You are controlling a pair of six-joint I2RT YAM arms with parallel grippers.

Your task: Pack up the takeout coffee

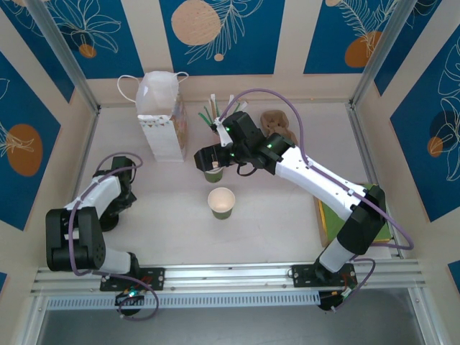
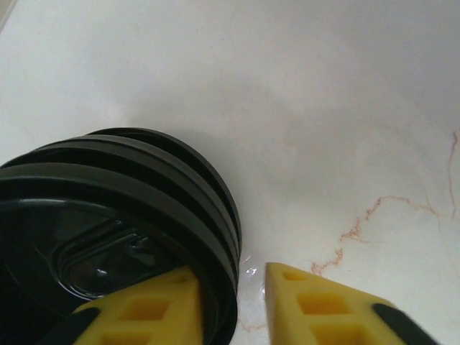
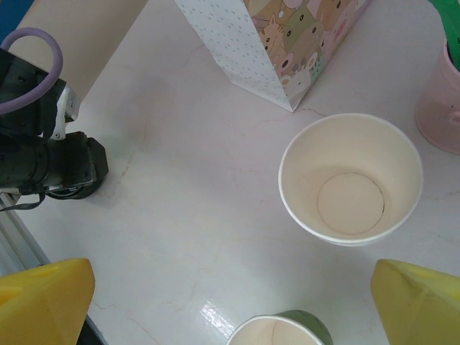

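Observation:
A stack of black plastic lids [image 2: 122,187] lies on the table at the left of the left wrist view. My left gripper [image 2: 230,277] straddles the stack's rim: one yellow finger [image 2: 147,309] is inside the top lid, the other is outside, with a thin gap to the rim. My right gripper [image 3: 230,309] stands wide open above two lidless green cups, one with a cream inside [image 3: 350,180] and one at the lower edge [image 3: 280,332]. From above, the right gripper [image 1: 208,158] hovers over a green cup [image 1: 213,174], and another cup [image 1: 221,203] stands in front. The takeout coffee cups are in view.
A white patterned paper bag [image 1: 162,118] stands at the back left of centre, with a pink cup of straws [image 3: 442,108] to its right. A green tray [image 1: 374,215] lies at the right edge. Brown items [image 1: 277,122] sit at the back.

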